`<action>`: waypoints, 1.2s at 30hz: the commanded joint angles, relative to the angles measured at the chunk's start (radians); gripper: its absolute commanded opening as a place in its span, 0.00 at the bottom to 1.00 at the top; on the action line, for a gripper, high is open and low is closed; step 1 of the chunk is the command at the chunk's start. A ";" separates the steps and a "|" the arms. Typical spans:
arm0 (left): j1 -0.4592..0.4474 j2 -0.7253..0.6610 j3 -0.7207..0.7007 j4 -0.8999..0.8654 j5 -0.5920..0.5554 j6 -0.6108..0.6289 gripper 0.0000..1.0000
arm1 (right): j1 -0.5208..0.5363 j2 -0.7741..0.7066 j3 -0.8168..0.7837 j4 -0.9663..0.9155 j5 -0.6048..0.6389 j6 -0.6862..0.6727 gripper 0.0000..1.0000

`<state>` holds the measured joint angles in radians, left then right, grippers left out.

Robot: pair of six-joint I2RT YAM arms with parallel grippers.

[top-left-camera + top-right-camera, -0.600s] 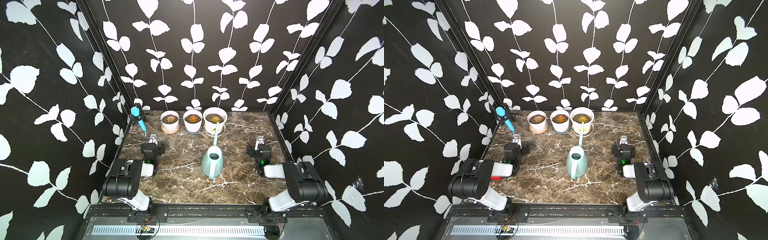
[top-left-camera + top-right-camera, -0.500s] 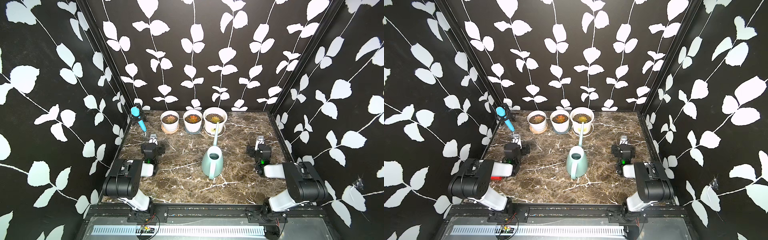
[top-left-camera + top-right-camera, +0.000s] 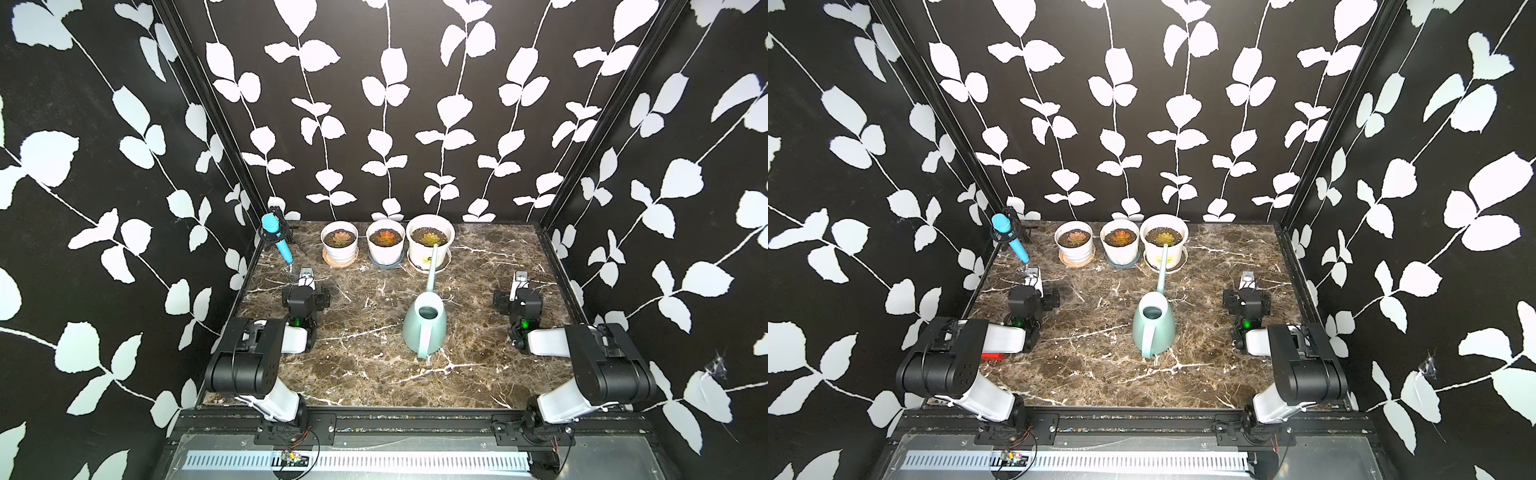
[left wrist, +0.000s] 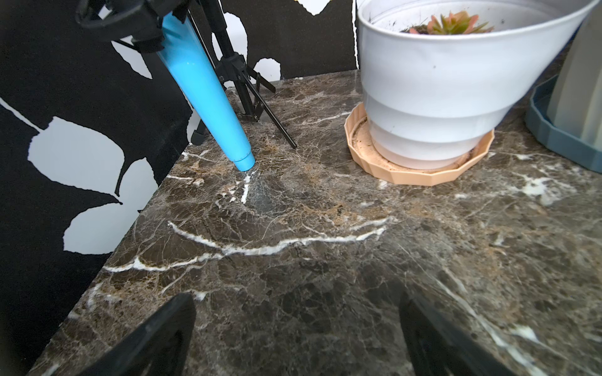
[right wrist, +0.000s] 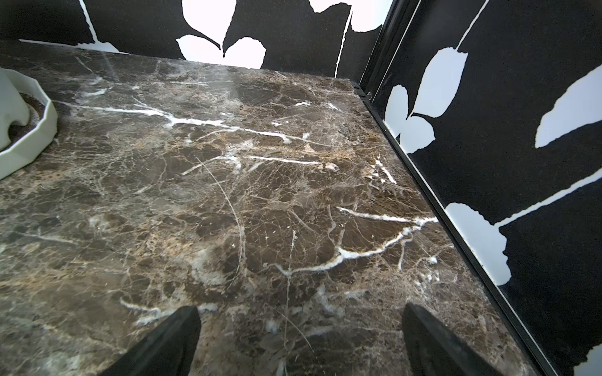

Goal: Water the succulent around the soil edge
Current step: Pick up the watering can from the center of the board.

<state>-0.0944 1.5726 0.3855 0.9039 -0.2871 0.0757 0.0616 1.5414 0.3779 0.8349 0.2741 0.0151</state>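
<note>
Three succulents in white pots stand in a row at the back: a pinkish one [image 3: 340,238], an orange one [image 3: 386,237] and a yellowish one [image 3: 430,238]. A pale green watering can [image 3: 426,328] stands upright mid-table, with its long spout pointing toward the right-hand pot [image 3: 1163,253]. Nothing holds the can. My left gripper [image 3: 306,276] rests low at the left, open and empty [image 4: 298,302], facing the pinkish succulent's pot [image 4: 439,81]. At the right, my right gripper [image 3: 520,277] is also open, with only bare marble between its fingers [image 5: 299,312].
A blue microphone on a black tripod [image 3: 276,237] stands in the back left corner, close ahead of the left gripper. Each pot sits on a saucer: peach [image 4: 420,172], blue-grey [image 4: 560,133], white [image 5: 29,136]. Black leaf-patterned walls enclose the marble table [image 3: 365,365] on three sides.
</note>
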 commanded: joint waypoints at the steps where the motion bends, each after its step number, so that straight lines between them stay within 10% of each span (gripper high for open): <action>1: 0.004 -0.022 0.001 0.007 0.008 0.004 0.99 | -0.001 -0.012 0.010 0.031 -0.001 0.009 0.99; 14: -0.008 -0.098 0.017 -0.058 0.004 0.031 0.99 | 0.018 -0.086 0.034 -0.054 0.119 0.023 0.99; 19: -0.016 -0.360 0.202 -0.583 -0.134 -0.008 0.99 | 0.022 -0.320 0.238 -0.581 0.351 0.258 0.99; 25: -0.016 -0.646 0.208 -0.777 -0.013 -0.086 0.99 | -0.040 -0.475 0.533 -1.154 -0.239 0.353 0.99; 36: -0.045 -0.828 0.195 -0.915 0.210 -0.160 0.99 | 0.561 -0.771 0.619 -1.723 -0.124 0.662 0.73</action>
<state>-0.1135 0.7311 0.5930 0.0696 -0.1574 -0.0616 0.5030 0.8272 1.0275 -0.6388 0.1619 0.4721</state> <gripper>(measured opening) 0.989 0.750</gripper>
